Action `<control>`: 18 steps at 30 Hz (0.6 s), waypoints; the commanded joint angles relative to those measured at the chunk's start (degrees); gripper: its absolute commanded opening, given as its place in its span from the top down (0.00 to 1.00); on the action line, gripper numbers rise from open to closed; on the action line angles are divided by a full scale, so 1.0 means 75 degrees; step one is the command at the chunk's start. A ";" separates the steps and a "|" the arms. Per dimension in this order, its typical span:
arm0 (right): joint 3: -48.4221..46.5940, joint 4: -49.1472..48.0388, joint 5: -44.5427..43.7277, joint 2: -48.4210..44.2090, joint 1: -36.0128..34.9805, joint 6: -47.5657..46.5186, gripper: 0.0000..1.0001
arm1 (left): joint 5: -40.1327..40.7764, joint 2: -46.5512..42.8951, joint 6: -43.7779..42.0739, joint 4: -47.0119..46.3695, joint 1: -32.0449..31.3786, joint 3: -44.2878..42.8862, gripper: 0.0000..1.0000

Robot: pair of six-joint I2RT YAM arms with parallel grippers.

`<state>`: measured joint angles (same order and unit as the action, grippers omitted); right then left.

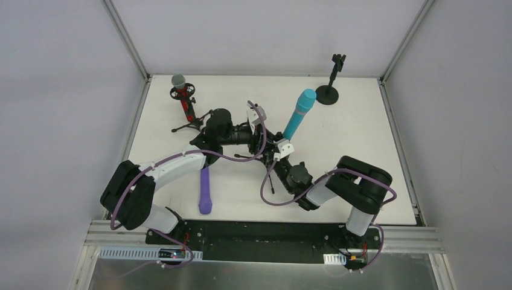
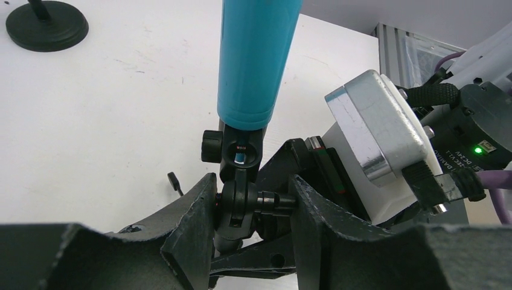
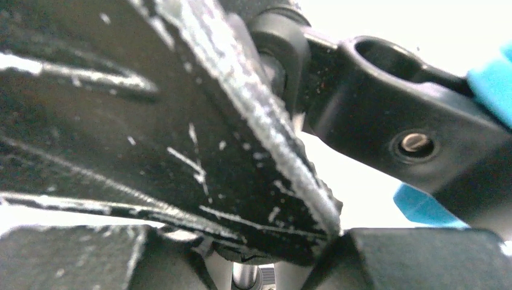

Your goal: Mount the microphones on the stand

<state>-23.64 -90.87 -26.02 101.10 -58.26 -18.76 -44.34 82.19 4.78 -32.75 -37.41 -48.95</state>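
My left pincer (image 2: 252, 208) is closed down on the swivel joint (image 2: 238, 202) of the middle stand (image 1: 270, 181). One finger presses the joint's left side and the other meets the end of its little knob. Just above it in the left wrist view is the clip (image 2: 238, 148), and the cyan microphone (image 2: 256, 60) rises out of the clip to the top of the frame, its butt seated in the holder. In the top view it leans up and to the right, just right of centre.

My right pincer (image 1: 275, 148) crowds in at the same clip from the lower right. Its own camera sits so close that I see only a black finger, a screw in the clip and a sliver of cyan. It is nearly closed, but I cannot tell whether it holds anything.

The red microphone (image 1: 183, 96) stands in its tripod at upper left. The purple microphone (image 1: 205, 190) lies flat on the table (image 1: 350, 151) at lower centre-left. The round-based stand (image 1: 329, 90) at upper right has an empty clip.

I judge the step in hand to be finishing the cyan one, by steadying or setting the joint. Next I should let go gently, one pincer at a time, so the light tripod does not tip. Then the purple microphone needs fetching for the empty clip.
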 commanded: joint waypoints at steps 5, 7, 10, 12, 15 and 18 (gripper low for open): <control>-0.0460 0.1456 0.0815 0.0163 -0.0146 -0.0382 1.00 | -0.0519 -0.1124 0.1069 -0.2331 0.0074 -0.0191 1.00; -0.0506 0.1620 0.0837 0.0132 -0.0146 -0.0370 1.00 | -0.0451 -0.1275 0.1100 -0.2434 0.0159 -0.0072 1.00; -0.0675 0.2076 0.0863 0.0034 -0.0151 -0.0359 1.00 | -0.0370 -0.1461 0.1104 -0.2487 0.0245 0.0010 1.00; -0.0773 0.2465 0.0873 -0.0092 -0.0149 -0.0328 1.00 | -0.0379 -0.1553 0.1128 -0.2460 0.0311 0.0038 1.00; -0.0863 0.3195 0.0667 -0.0381 -0.0151 -0.0359 1.00 | -0.0331 -0.1610 0.1135 -0.2496 0.0369 0.0136 1.00; -0.0739 0.3729 0.0352 -0.0720 -0.0148 -0.0408 1.00 | -0.0309 -0.1541 0.1190 -0.2644 0.0376 0.0248 1.00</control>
<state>-29.85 -79.22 -22.79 96.95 -58.76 -19.22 -42.94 75.77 8.73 -35.81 -33.52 -45.04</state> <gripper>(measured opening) 0.269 0.401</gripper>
